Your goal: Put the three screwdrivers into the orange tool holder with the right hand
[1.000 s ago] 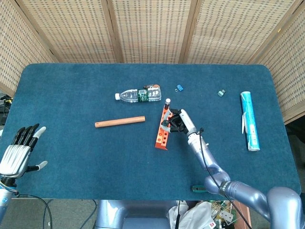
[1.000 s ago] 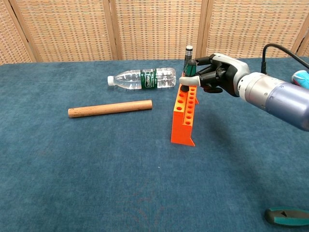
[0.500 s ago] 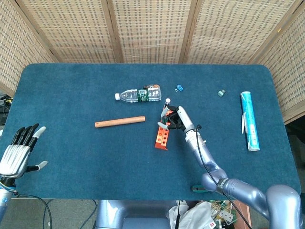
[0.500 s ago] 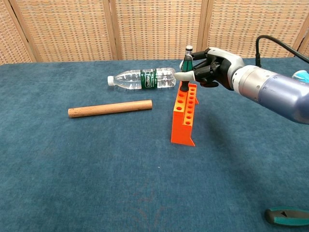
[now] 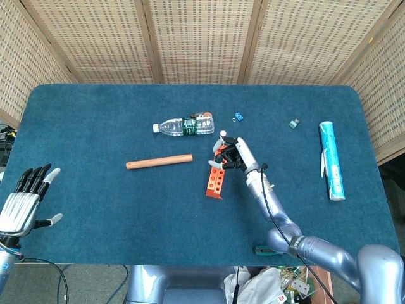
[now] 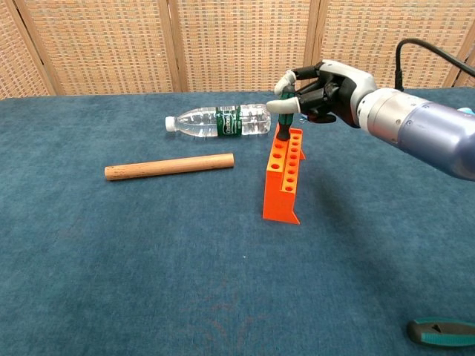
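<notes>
The blue table (image 5: 95, 120) filled the frame. My right hand (image 6: 320, 90) hovered at centre, directly over the top end of the orange tool holder (image 6: 283, 175), fingers curled; whether they pinched the screwdriver (image 6: 281, 126) below, I couldn't quite tell. That one screwdriver stood upright in the holder's top slot, the rest of the holes looking empty. A second green handle (image 6: 439, 331) lay at the chest view's lower right corner. My left hand (image 5: 25, 197) rested spread at the lower left. One wooden dowel (image 5: 159, 162) and one water bottle (image 5: 184, 125) lay left of centre.
</notes>
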Robot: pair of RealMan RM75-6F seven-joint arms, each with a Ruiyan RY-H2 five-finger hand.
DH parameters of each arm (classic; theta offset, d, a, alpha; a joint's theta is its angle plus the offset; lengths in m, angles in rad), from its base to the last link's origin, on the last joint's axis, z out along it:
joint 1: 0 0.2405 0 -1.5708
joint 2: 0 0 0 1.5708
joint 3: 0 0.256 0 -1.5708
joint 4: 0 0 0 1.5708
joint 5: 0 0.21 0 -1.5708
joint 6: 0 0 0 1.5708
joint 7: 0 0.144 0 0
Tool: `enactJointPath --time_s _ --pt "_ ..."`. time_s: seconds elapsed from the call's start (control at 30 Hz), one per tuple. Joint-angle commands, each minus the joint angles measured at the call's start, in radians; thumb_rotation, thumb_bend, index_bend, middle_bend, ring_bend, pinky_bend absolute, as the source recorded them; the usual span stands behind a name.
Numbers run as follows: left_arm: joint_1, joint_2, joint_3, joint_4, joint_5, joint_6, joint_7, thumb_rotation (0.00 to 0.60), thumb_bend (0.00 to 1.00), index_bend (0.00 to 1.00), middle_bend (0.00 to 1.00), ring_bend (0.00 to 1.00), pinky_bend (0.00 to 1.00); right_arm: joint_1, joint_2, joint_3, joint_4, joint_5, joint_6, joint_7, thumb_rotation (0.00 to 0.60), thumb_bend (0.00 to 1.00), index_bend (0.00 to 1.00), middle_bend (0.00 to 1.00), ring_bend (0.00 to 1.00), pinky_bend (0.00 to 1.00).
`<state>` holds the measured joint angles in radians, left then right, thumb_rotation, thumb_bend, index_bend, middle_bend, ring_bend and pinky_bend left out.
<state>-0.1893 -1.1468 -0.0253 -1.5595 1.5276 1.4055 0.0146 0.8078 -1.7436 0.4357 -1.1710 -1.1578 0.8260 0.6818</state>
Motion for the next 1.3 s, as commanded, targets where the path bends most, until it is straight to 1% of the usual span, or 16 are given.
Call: enactJointPath --time_s 0.03,0.1,0.37,0.43,0.47,0.5,0.53,0.57,0.63,0.7,0.73,0.8,0.93,1.1,1.23,1.3 --pt "0.001 0.001 0.001 -0.001 0.003 0.003 -0.001 0.600 0.00 0.00 0.00 0.00 0.00 -0.002 0.010 0.007 -0.017 0.004 0.008 -0.011 0.600 0.15 0.54 0.96 0.86 1.00" --pt "0.002 0.003 0.002 -0.003 0.006 0.006 -0.005 0.600 0.00 0.00 0.00 0.00 0.00 -0.007 0.032 0.018 -0.046 -0.002 0.031 -0.026 0.600 0.15 0.54 0.96 0.86 1.00" --pt "0.010 0.013 0.008 -0.009 0.030 0.028 -0.023 0.600 0.00 0.00 0.00 0.00 0.00 -0.079 0.202 0.022 -0.252 -0.055 0.111 -0.080 0.600 0.14 0.53 0.95 0.86 1.00" --pt "0.011 0.015 0.010 -0.010 0.035 0.031 -0.025 0.600 0.00 0.00 0.00 0.00 0.00 -0.094 0.239 0.018 -0.287 -0.068 0.122 -0.092 0.600 0.14 0.51 0.91 0.85 0.97" --pt "0.012 0.016 0.011 -0.011 0.038 0.033 -0.026 0.600 0.00 0.00 0.00 0.00 0.00 -0.103 0.260 0.014 -0.304 -0.076 0.128 -0.102 0.600 0.13 0.50 0.88 0.84 0.92" --pt "0.013 0.017 0.013 -0.013 0.044 0.038 -0.028 0.600 0.00 0.00 0.00 0.00 0.00 -0.119 0.300 0.004 -0.334 -0.094 0.135 -0.119 0.600 0.11 0.48 0.82 0.78 0.82" --pt "0.015 0.020 0.015 -0.015 0.050 0.044 -0.031 0.600 0.00 0.00 0.00 0.00 0.00 -0.137 0.346 -0.012 -0.368 -0.113 0.138 -0.140 0.600 0.09 0.45 0.72 0.68 0.67" --pt "0.017 0.021 0.016 -0.016 0.055 0.050 -0.032 0.600 0.00 0.00 0.00 0.00 0.00 -0.150 0.380 -0.028 -0.387 -0.133 0.142 -0.163 0.600 0.07 0.43 0.64 0.59 0.57" --pt "0.025 0.027 0.021 -0.022 0.073 0.071 -0.036 0.600 0.00 0.00 0.00 0.00 0.00 -0.198 0.518 -0.112 -0.453 -0.209 0.117 -0.247 0.600 0.01 0.35 0.37 0.26 0.27" --pt "0.028 0.028 0.023 -0.023 0.080 0.079 -0.037 0.600 0.00 0.00 0.00 0.00 0.00 -0.212 0.579 -0.138 -0.491 -0.224 0.097 -0.268 0.600 0.00 0.28 0.18 0.06 0.09" --pt "0.030 0.029 0.024 -0.023 0.085 0.083 -0.038 0.600 0.00 0.00 0.00 0.00 0.00 -0.218 0.607 -0.154 -0.504 -0.232 0.087 -0.287 0.600 0.00 0.24 0.09 0.01 0.03" --pt "0.034 0.031 0.026 -0.025 0.095 0.095 -0.038 0.600 0.00 0.00 0.00 0.00 0.00 -0.235 0.664 -0.193 -0.530 -0.250 0.073 -0.338 0.600 0.00 0.17 0.01 0.00 0.00" --pt "0.041 0.033 0.029 -0.026 0.109 0.114 -0.040 0.600 0.00 0.00 0.00 0.00 0.00 -0.274 0.734 -0.269 -0.562 -0.273 0.073 -0.472 0.600 0.00 0.08 0.00 0.00 0.00" --pt "0.046 0.033 0.032 -0.026 0.122 0.125 -0.038 0.600 0.00 0.00 0.00 0.00 0.00 -0.322 0.772 -0.344 -0.612 -0.267 0.085 -0.614 0.600 0.00 0.06 0.00 0.00 0.00" --pt "0.049 0.033 0.034 -0.027 0.129 0.130 -0.035 0.600 0.00 0.00 0.00 0.00 0.00 -0.353 0.771 -0.385 -0.626 -0.286 0.110 -0.664 0.600 0.00 0.06 0.00 0.00 0.00" --pt "0.051 0.032 0.036 -0.027 0.132 0.134 -0.031 0.600 0.00 0.00 0.00 0.00 0.00 -0.384 0.766 -0.421 -0.632 -0.311 0.134 -0.674 0.600 0.00 0.07 0.00 0.00 0.00"
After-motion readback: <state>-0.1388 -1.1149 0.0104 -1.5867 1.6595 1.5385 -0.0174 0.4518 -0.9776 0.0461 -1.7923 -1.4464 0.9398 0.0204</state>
